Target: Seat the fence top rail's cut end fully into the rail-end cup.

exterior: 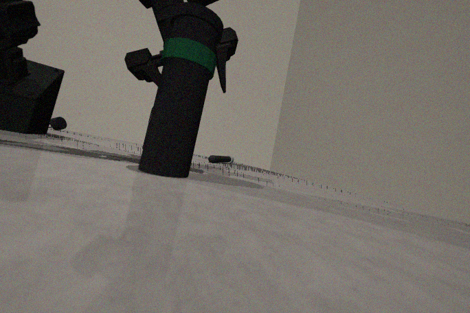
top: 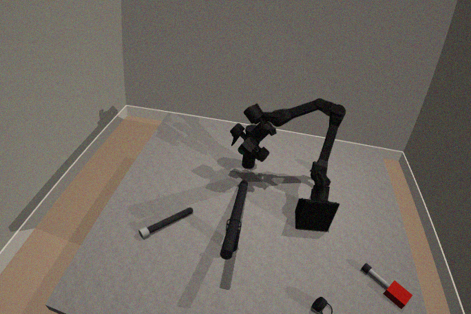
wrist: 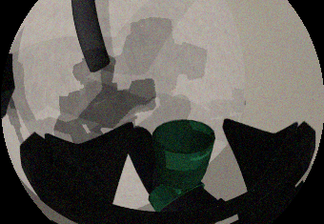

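The dark rail slants through the loop cap; its cut end is apart from the cup, up and left of it in the wrist view. The big dark post stands upright. The green brace band is high on it, just under the post cap. The green rail-end cup hangs on the band with its mouth open and empty. My gripper is open, its fingers straddling the post top, band and cup, holding nothing. Finger contact with the post cannot be told.
A dark rod with a pale end lies left of the rail. A red block on a pale bar lies front right. A small dark cap with a ring lies at the front. My arm's base stands right of the rail.
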`<state>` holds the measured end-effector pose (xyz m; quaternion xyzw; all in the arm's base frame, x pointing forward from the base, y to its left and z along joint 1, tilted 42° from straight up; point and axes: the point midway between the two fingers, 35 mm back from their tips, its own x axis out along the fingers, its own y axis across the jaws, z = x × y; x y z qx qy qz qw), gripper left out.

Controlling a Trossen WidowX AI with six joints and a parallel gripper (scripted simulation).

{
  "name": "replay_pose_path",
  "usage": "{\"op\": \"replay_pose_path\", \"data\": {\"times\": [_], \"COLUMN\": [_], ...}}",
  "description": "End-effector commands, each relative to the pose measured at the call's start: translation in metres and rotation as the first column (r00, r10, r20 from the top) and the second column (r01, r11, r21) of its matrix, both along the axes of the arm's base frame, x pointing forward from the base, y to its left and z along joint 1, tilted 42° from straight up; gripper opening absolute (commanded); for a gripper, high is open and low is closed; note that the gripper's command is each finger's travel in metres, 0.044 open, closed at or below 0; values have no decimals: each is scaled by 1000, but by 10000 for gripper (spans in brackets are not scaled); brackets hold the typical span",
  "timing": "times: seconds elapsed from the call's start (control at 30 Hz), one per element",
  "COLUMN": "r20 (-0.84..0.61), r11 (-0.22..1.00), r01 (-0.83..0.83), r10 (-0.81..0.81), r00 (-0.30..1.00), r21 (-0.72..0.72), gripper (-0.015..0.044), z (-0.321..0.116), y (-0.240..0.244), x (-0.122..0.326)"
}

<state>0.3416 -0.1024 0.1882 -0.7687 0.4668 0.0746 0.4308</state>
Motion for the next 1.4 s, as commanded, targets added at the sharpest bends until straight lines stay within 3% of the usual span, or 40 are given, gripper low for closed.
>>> {"op": "replay_pose_path", "data": {"times": [0.0, 0.4, 0.47, 0.53, 1.37], "r20": [-13, -13, -13, -22, -101], "r11": [1000, 1000, 1000, 1000, 994], "r01": [-9, -9, -9, -19, -107], "r10": [9, 9, 9, 19, 106], "r00": [1000, 1000, 1000, 1000, 989], "r21": [0, 0, 0, -1, -6], "gripper": [387, 72, 59, 7, 0], "z": [-5, -5, -5, -5, -7], "y": [0, 0, 0, 0, 1], "x": [2, 2, 2, 1, -10]}}
